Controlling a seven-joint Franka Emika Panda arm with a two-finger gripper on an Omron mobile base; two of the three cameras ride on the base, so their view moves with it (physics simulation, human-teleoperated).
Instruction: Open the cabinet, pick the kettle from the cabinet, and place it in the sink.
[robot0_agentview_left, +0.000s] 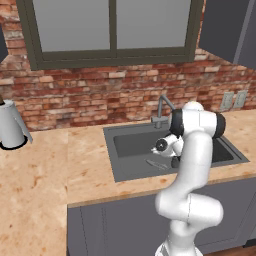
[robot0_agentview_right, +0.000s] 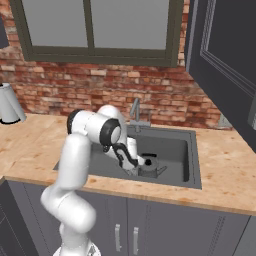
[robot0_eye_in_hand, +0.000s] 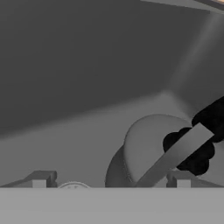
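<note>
We see the kettle (robot0_agentview_right: 149, 169) sitting in the sink (robot0_agentview_right: 185, 176), by its front wall. Our gripper (robot0_agentview_right: 138, 166) is just beside it, jaws spread apart and holding nothing.

Glossy white rounded arm (robot0_agentview_left: 192, 165), dark joint bands, black cable

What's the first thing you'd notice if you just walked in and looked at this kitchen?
The big white robot arm bending down into the dark sink, where its claw sits right beside a little grey kettle on the basin floor. Next, the dark cabinet door hanging open at the upper right, and the red brick wall under the window. A white paper towel roll stands far left on the counter.
</note>
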